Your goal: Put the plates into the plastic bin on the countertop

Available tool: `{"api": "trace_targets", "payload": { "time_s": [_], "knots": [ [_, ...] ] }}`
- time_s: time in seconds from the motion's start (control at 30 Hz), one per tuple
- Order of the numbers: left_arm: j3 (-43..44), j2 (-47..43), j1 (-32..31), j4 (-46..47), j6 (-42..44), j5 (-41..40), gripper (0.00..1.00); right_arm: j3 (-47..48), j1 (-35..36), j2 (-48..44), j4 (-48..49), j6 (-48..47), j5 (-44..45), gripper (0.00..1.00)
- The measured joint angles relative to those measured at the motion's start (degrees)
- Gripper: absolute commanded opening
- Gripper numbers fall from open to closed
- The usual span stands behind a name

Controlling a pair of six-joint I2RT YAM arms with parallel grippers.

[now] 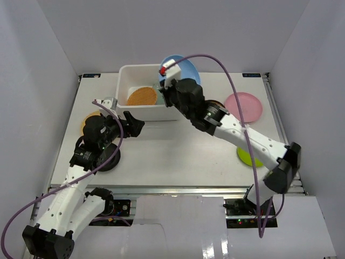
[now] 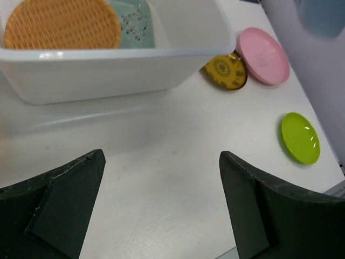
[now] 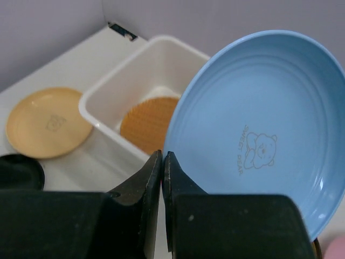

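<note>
So the right gripper [image 3: 163,156] is clamped on the rim of the round blue plate [image 3: 259,124], tilting it above the white rectangular plastic bin [image 3: 129,75] far corner — probably to slide in onto the woven tan plate [image 3: 148,121] — while the left gripper [image 2: 161,156] hangs wide open, empty.

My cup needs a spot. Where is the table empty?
The biggest bare patch is the middle of the countertop, in front of the plastic bin, between the two arms. It is crowded on the right with the pink plate and lime green plate, on the left with the orange plate and black plate.
</note>
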Motion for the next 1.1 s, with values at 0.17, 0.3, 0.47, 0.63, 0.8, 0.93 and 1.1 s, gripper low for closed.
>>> {"api": "trace_targets", "payload": {
  "time_s": [0.17,0.3,0.47,0.63,0.8,0.93,1.1],
  "knots": [
    [-5.16,-1.81,-0.94,-2.32,0.04,-1.07,0.98,22.91,-1.16,19.12,0.55,-7.06,-6.84,0.08],
    [-6.14,-1.95,-2.43,-3.30,0.04,-2.21,0.98,36.50,-2.51,32.35,0.68,-9.75,-12.20,0.08],
    [-6.14,-2.56,-3.67,-3.41,0.44,-4.17,0.98,41.44,-4.20,42.38,-0.09,-10.97,-16.81,0.08],
    [-6.14,-3.06,-3.82,-3.56,0.90,-6.08,0.98,37.79,-5.05,44.52,-1.40,-11.13,-19.30,0.23],
    [-6.14,-2.89,-3.82,-3.78,0.96,-7.43,0.98,37.11,-5.03,44.59,-0.70,-11.54,-20.31,0.59],
    [-6.14,-2.67,-3.82,-3.80,0.96,-7.80,0.98,37.11,-5.18,44.54,-0.31,-11.08,-20.70,0.60],
    [-6.12,-2.69,-3.80,-3.80,0.96,-8.41,0.98,28.68,-7.32,38.34,1.36,-6.73,-20.02,0.54]
  ]
}}
